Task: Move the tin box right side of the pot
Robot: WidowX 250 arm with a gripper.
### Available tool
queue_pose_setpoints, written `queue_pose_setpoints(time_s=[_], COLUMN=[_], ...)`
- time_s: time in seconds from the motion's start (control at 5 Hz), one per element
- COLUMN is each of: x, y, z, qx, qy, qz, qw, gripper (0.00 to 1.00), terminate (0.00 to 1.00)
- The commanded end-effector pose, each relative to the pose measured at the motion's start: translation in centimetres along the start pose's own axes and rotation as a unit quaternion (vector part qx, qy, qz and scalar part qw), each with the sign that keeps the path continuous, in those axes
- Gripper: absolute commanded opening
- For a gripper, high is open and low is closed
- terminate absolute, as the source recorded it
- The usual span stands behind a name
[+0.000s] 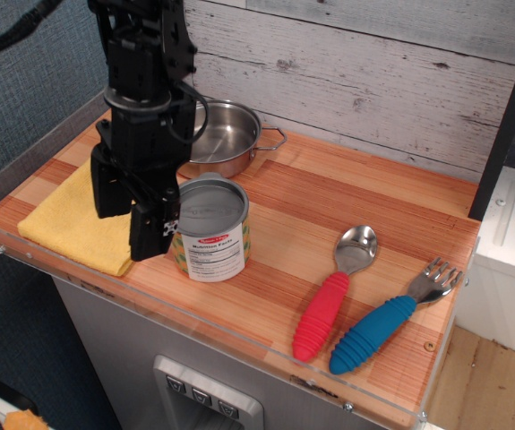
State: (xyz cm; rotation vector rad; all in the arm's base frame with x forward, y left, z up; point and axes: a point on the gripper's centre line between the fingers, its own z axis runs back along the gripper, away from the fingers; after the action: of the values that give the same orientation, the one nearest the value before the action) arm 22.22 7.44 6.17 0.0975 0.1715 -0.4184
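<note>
The black gripper (130, 208) hangs with jaws spread and empty, the small grey-lidded, yellow-green labelled tin box (208, 228) just to its right on the tabletop, the shiny steel pot (223, 136) behind, apparently lining up a grasp.

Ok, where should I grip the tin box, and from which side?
Grip the tin box across its round side wall, about mid-height, coming down from above. It stands upright with its lid up, and the open gripper sits at its left, over the yellow cloth, so it likely needs shifting right to straddle the can.
</note>
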Motion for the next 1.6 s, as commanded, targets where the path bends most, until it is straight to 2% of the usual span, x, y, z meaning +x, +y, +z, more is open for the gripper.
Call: queue_pose_setpoints(time_s=[0.0,0.4,0.8,1.4], x=[1.5,3.0,5.2,9.2], y=[0.7,0.6,0.5,0.4], z=[0.2,0.4,1.1,1.4], qx=[0.007,0.034,0.014,0.025], qy=[-0.014,-0.063,-0.096,-0.12], qz=[-0.036,-0.018,-0.018,-0.019], qw=[0.9992,0.9973,0.9951,0.9923], gripper=[1.0,1.0,1.0,1.0], terminate=[0.0,0.0,0.0,0.0])
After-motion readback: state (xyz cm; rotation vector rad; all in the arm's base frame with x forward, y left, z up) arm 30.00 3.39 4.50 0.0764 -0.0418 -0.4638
